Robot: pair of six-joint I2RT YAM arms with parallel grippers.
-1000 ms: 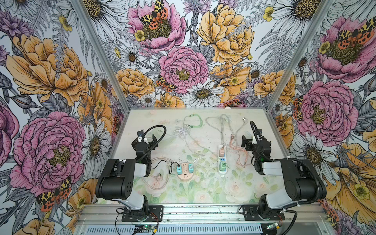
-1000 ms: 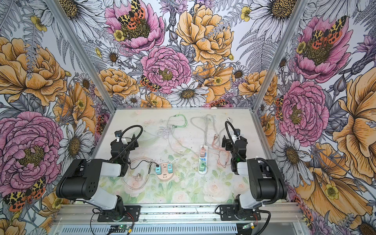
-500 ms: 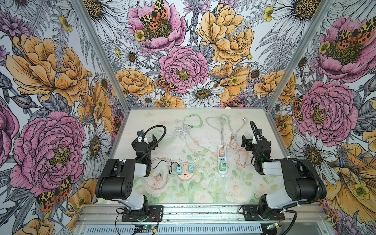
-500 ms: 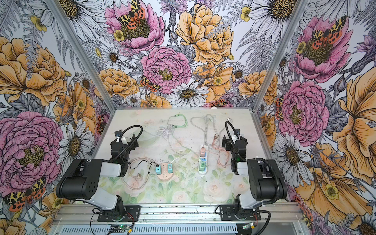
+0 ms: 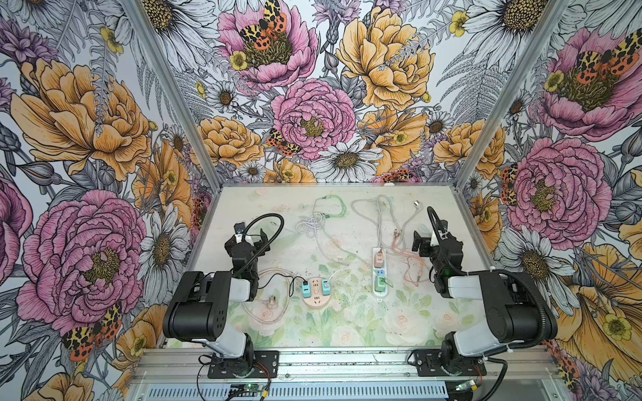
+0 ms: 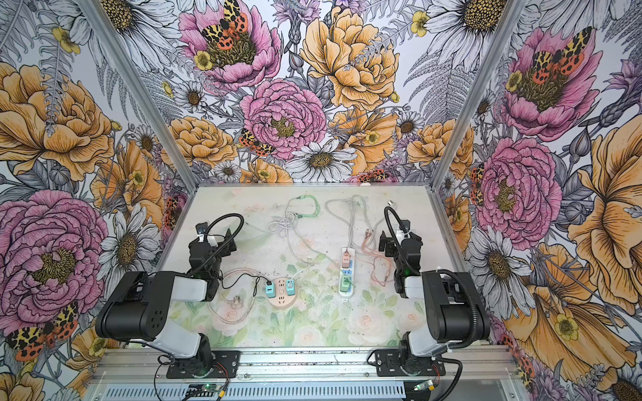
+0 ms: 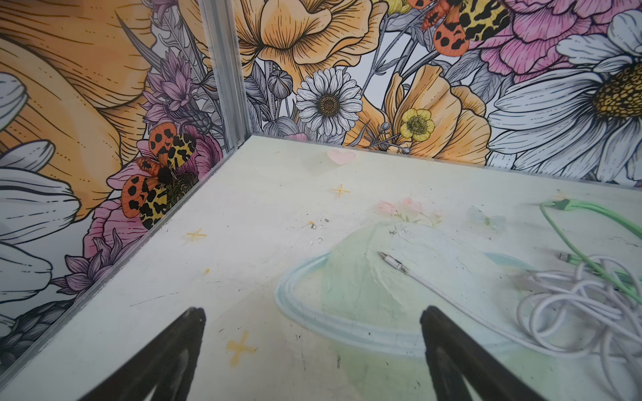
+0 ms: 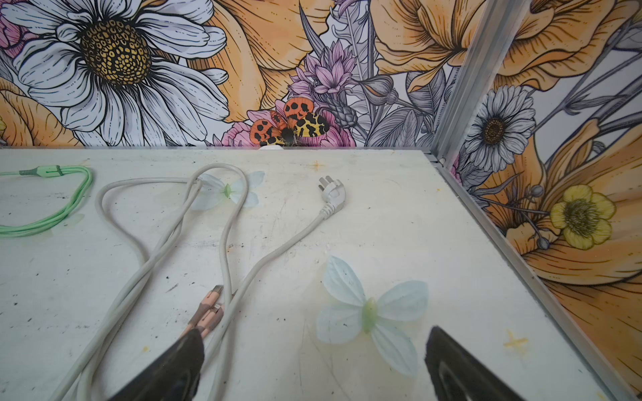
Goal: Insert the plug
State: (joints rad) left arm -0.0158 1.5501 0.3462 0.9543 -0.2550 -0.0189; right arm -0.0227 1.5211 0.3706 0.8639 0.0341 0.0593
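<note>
A white plug (image 8: 332, 193) lies loose at the back right of the table, shown in both top views (image 5: 418, 207) (image 6: 391, 202), its grey cord running to a white power strip (image 5: 379, 274). A round pink socket hub (image 5: 315, 295) sits mid-table. A pale pink plug (image 5: 271, 300) lies to the left of it. My left gripper (image 5: 247, 239) (image 7: 312, 310) is open and empty above bare table at the left. My right gripper (image 5: 434, 239) (image 8: 316, 333) is open and empty right of the strip, with the white plug well ahead of it.
Small adapters fill several sockets on the strip and hub. A green cable (image 5: 331, 208) and a tangled white cable (image 7: 573, 305) lie at the back middle. Salmon USB leads (image 8: 208, 309) lie by my right gripper's finger. Floral walls close in on three sides.
</note>
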